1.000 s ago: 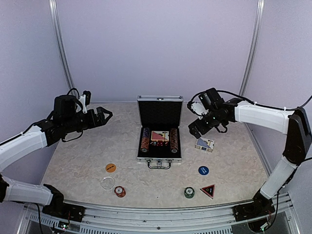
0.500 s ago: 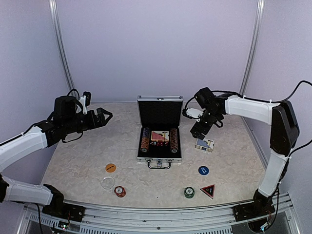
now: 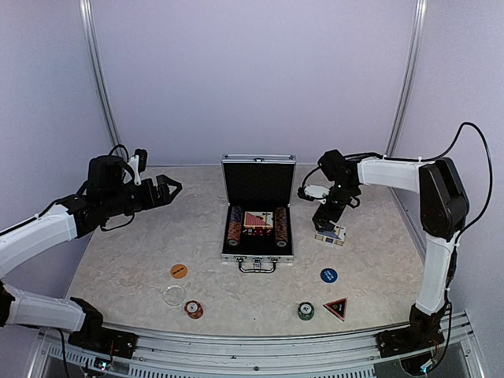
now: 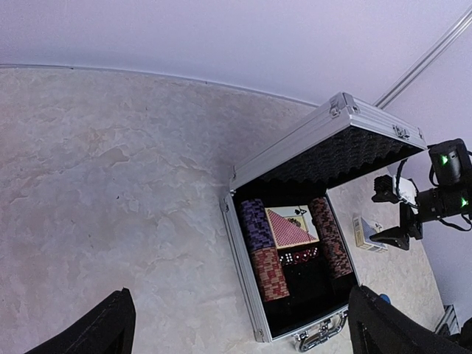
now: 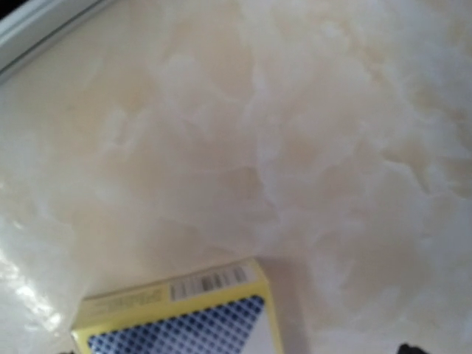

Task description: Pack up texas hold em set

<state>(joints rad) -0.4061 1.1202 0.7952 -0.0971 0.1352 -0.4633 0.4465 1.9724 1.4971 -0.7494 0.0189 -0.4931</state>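
Observation:
The silver case point(image 3: 257, 256) stands open mid-table with its black-lined lid point(image 3: 258, 183) upright. It holds chip stacks point(image 3: 234, 224) on both sides and the red deck point(image 3: 258, 220) between them. The case also shows in the left wrist view point(image 4: 247, 280). The blue deck point(image 3: 334, 234) lies on the table right of the case. My right gripper point(image 3: 324, 221) hangs open just above its left end. In the right wrist view the deck point(image 5: 177, 321) is close below and one fingertip point(image 5: 413, 348) shows. My left gripper point(image 3: 167, 189) is open and empty, raised far left of the case.
Near the front edge lie an orange disc point(image 3: 179, 271), a clear disc point(image 3: 174, 295), a red-white chip stack point(image 3: 194, 309), a green chip stack point(image 3: 305, 311), a blue disc point(image 3: 328, 275) and the red-black triangle marker point(image 3: 336, 307). Walls close the back and sides.
My right gripper has moved down from beside the case lid to just over the blue deck. The left arm has not moved.

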